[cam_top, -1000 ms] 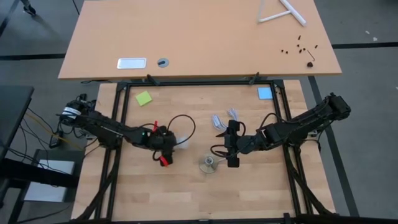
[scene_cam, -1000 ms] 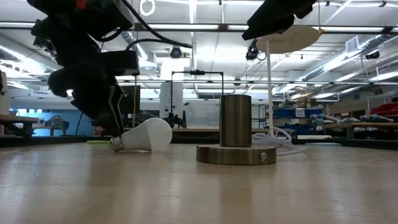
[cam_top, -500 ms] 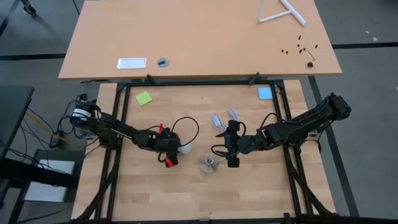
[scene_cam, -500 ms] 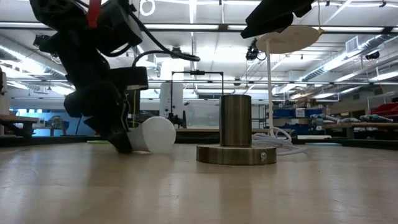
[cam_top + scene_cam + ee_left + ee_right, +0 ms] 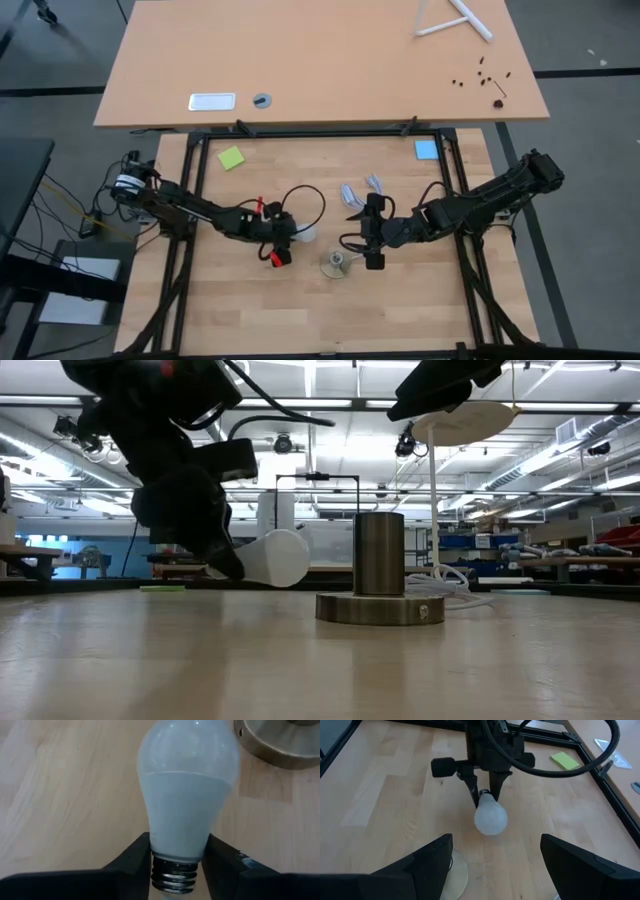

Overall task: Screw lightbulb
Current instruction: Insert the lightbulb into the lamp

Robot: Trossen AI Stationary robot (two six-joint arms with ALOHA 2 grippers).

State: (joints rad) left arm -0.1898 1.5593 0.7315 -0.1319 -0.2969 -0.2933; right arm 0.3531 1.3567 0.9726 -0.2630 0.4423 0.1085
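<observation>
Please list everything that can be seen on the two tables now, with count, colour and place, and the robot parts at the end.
lightbulb: 1, white, held off the table by its screw end, left of the socket
socket: 1, metallic, table centre
cord: 1, white, behind the socket
green note: 1, rear left
blue note: 1, rear right
white plate: 1, far table
white frame: 1, far table, top right
left end effector: gripping the lightbulb
right end effector: open, above the socket

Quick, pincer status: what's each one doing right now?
Left pincer: closed on the lightbulb at its neck, bulb lifted off the table.
Right pincer: open, empty, hovering over the socket.
</observation>
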